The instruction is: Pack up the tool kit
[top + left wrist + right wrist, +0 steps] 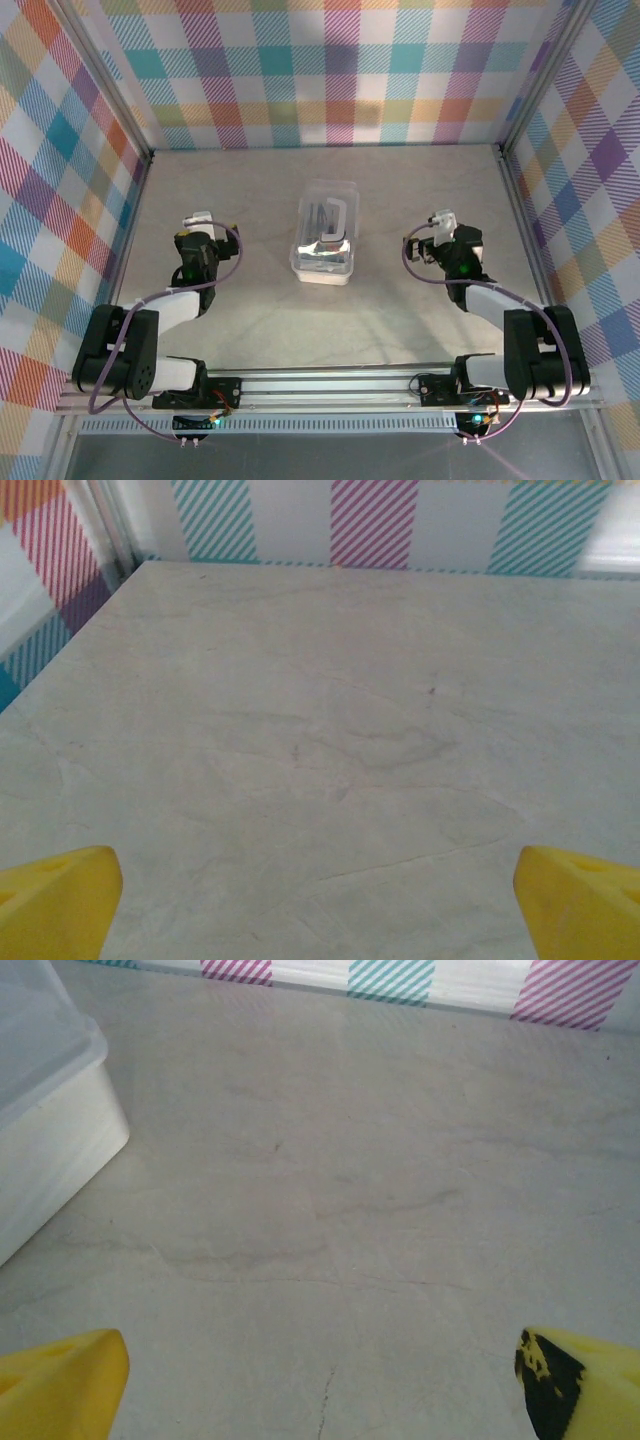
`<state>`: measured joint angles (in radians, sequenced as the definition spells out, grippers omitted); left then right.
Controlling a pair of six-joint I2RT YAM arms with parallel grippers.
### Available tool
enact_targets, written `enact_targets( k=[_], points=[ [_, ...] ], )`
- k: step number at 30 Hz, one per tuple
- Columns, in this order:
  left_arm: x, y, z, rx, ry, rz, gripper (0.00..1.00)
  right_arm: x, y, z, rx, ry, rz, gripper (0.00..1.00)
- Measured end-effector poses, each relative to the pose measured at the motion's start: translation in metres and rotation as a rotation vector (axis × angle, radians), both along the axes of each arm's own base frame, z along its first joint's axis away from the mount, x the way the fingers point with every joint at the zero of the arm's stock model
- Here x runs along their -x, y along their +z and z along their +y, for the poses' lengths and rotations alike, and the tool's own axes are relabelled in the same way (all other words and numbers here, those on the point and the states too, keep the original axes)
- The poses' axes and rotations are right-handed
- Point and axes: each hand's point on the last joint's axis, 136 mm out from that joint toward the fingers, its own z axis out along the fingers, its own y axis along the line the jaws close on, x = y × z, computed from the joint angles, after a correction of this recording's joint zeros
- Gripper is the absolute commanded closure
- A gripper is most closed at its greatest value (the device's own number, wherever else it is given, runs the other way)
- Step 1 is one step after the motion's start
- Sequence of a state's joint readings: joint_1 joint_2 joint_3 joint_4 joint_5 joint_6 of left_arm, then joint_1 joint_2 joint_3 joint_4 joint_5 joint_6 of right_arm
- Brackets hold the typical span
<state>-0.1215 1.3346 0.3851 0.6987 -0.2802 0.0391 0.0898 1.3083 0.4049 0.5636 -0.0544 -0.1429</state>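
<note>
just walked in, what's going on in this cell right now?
Nothing is being handled at the moment. The clear plastic box sits mid-table between the two arms. Its lid looks to be down, and there are dark slim items inside, too small to identify for sure. The left gripper and right gripper are both open and empty. Each hovers over the table on its own side of the box, touching nothing.

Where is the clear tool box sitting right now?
In the top view the clear tool box sits centrally on the table, between the left arm and right arm; the right wrist view catches its corner at far left.
</note>
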Motion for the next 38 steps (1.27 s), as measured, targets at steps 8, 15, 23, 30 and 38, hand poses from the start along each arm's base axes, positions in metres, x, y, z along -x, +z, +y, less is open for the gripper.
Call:
enact_targets(
  k=[8,15,23,30,38],
  points=[
    [0.001,-0.076,-0.011,0.012,-0.071,0.161,0.0,-0.008,-0.029,-0.012,-0.026,-0.076,0.002,0.01],
    [-0.017,-0.058,-0.01,0.04,-0.09,0.112,0.0,-0.019,-0.037,-0.038,-0.072,-0.19,0.027,0.01],
    [-0.017,-0.058,-0.012,0.046,-0.103,0.113,0.0,-0.024,-0.031,-0.042,-0.094,-0.208,0.013,0.01],
    [-0.017,-0.058,-0.013,0.047,-0.108,0.114,0.0,-0.024,-0.031,-0.042,-0.097,-0.21,0.014,0.01],
    [-0.017,-0.058,-0.013,0.048,-0.109,0.114,0.0,-0.024,-0.031,-0.042,-0.097,-0.21,0.014,0.01]
  ],
)
